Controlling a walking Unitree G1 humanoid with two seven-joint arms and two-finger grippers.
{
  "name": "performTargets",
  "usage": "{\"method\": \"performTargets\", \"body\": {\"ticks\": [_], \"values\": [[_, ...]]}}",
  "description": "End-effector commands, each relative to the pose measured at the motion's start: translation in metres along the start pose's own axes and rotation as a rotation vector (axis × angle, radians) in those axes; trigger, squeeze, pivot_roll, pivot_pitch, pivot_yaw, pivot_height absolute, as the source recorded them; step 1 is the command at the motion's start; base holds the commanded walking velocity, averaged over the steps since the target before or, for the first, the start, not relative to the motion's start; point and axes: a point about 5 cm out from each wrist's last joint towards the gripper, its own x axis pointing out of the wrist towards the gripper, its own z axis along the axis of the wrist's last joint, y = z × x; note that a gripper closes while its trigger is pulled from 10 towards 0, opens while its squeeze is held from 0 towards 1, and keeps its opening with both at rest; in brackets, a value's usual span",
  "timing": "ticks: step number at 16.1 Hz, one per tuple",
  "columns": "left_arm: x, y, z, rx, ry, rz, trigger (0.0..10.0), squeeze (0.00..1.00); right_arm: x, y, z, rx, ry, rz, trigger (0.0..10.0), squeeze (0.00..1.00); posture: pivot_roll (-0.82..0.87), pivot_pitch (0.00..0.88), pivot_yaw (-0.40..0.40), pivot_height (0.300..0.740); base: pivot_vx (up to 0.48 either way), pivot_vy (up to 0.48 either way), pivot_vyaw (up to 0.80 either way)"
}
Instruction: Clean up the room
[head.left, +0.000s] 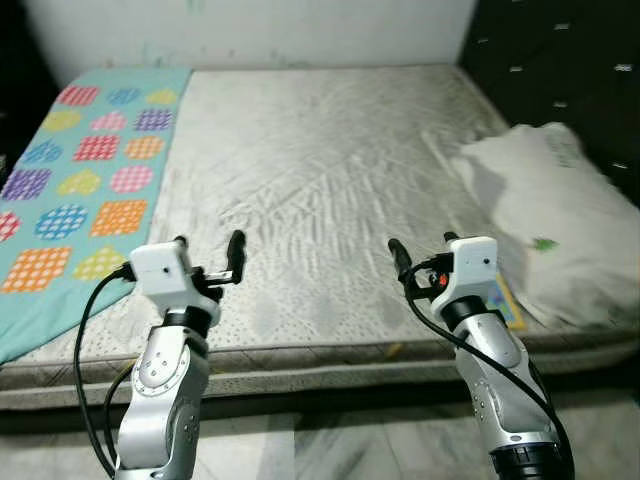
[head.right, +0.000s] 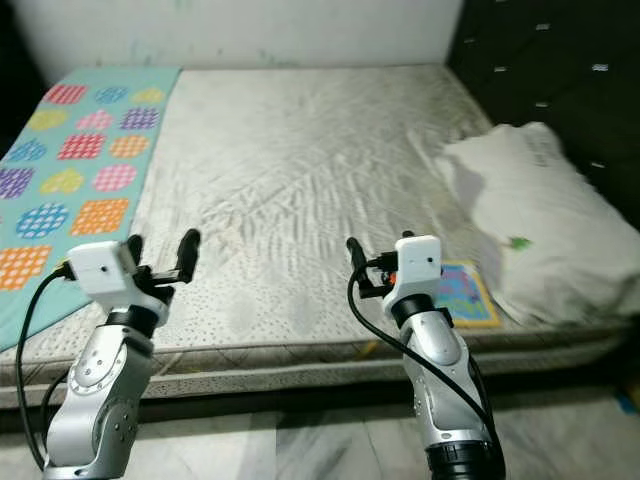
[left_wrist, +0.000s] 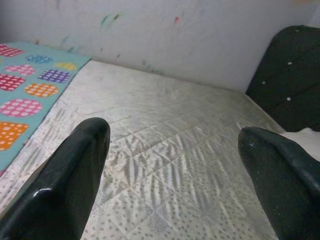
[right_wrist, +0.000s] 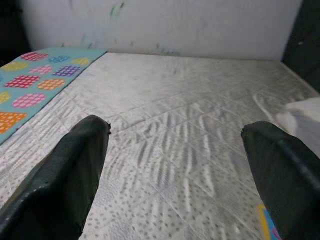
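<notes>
The robot stands at a long side of a bed (head.left: 330, 150), and nothing is in hand yet: this reads as the approach step of tidying the room, with a choice of first target still open. The left end effector (head.left: 208, 246) hovers over the near edge of the bare quilted mattress, its two black fingers spread wide and holding nothing; the right end effector (head.left: 420, 248) hovers likewise, wide open and empty, just beside a small colourful book (head.right: 463, 292) that lies flat near the mattress edge. A rumpled white pillow (head.left: 555, 215) sits on the robot's right, close to the dark tufted headboard (head.left: 560, 60). On the left, a teal sheet (head.left: 85, 170) printed with bright hearts and circles covers only a strip of the mattress. The next move likely calls for the right arm to reach down and across to the book, or for both arms to take the sheet's edge and draw it over. Behind stands a pale wall (left_wrist: 165, 35) with faint coloured scribbles; the floor (head.left: 320, 445) is grey tile.
</notes>
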Motion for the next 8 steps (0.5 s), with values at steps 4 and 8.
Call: {"method": "performTargets", "body": {"ticks": [4,8], "values": [[0.0004,-0.0001,0.0027,0.007,-0.007,0.002,10.0,0.00,-0.0008,-0.0026,-0.0007,-0.011,0.000,-0.004,10.0,0.00,-0.15,0.070,0.014,0.740,0.348,0.000,0.00],[0.0014,0.0009,-0.0002,0.030,0.003,0.044,10.0,0.00,-0.0005,-0.0031,-0.0014,-0.014,0.001,-0.006,10.0,0.00,-0.15,0.068,0.013,0.740,0.000,0.000,0.00]]}}
